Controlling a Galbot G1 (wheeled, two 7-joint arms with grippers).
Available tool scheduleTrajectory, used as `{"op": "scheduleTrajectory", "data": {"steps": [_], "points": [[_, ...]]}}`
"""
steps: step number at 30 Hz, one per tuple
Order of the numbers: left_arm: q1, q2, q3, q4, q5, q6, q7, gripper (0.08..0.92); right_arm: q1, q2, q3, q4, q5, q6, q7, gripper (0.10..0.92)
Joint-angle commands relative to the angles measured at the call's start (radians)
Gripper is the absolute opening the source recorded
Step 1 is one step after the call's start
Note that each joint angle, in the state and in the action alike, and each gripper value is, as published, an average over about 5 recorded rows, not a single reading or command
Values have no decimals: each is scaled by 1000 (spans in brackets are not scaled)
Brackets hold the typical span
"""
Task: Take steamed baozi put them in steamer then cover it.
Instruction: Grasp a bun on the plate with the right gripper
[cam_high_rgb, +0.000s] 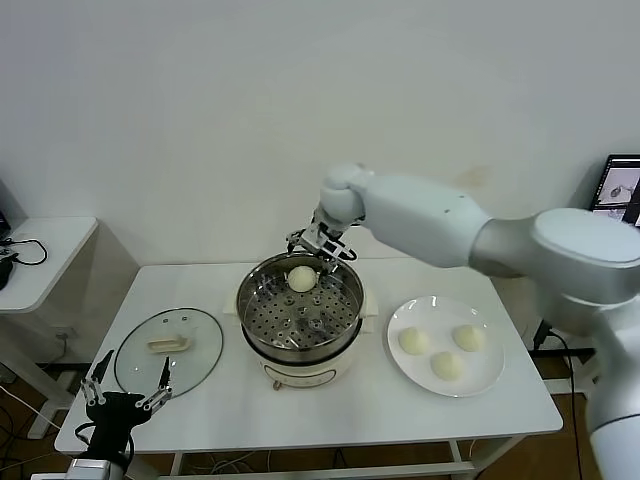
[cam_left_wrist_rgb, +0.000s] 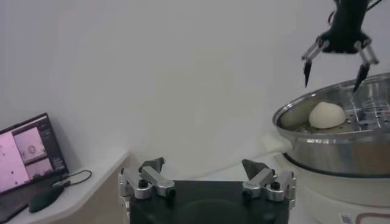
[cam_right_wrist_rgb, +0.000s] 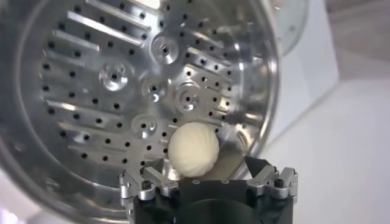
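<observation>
Over the far rim of the shiny round steel steamer (cam_high_rgb: 300, 312) I see my right gripper (cam_high_rgb: 322, 249), jaws spread wide, holding nothing. One cream-white baozi (cam_high_rgb: 301, 278) sits on the perforated tray; three more on the white plate (cam_high_rgb: 497, 365). Left gripper (cam_high_rgb: 126, 393) parked near the glass cover (cam_high_rgb: 168, 350), jaws wide.

In the right wrist view the right gripper (cam_right_wrist_rgb: 208, 176) shows its black fingertips on either side of the baozi (cam_right_wrist_rgb: 193, 149), and the steamer (cam_right_wrist_rgb: 256, 73) is cut by the picture's edges; in the head view the white arm covers the far rim of the steamer (cam_high_rgb: 300, 300); the left gripper (cam_high_rgb: 128, 393) has its arm cut off at the bottom edge; a monitor (cam_high_rgb: 622, 190) at the right edge is cropped, its screen too small to read.
</observation>
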Motion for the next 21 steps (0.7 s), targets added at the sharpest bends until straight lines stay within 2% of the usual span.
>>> {"op": "scheduleTrajectory", "data": {"steps": [1, 12, 16, 21], "points": [[-3, 6, 1, -2, -1, 2, 1, 823, 86, -300, 13, 318, 187, -399, -66, 823], [-23, 39, 14, 5, -4, 7, 5, 823, -1, -711, 40, 520, 147, -452, -76, 823], [-38, 44, 27, 16, -2, 10, 7, 823, -107, -773, 67, 532, 97, -438, -77, 823], [-48, 42, 34, 23, -1, 15, 9, 823, -270, -771, 161, 500, 37, -418, -78, 823]]}}
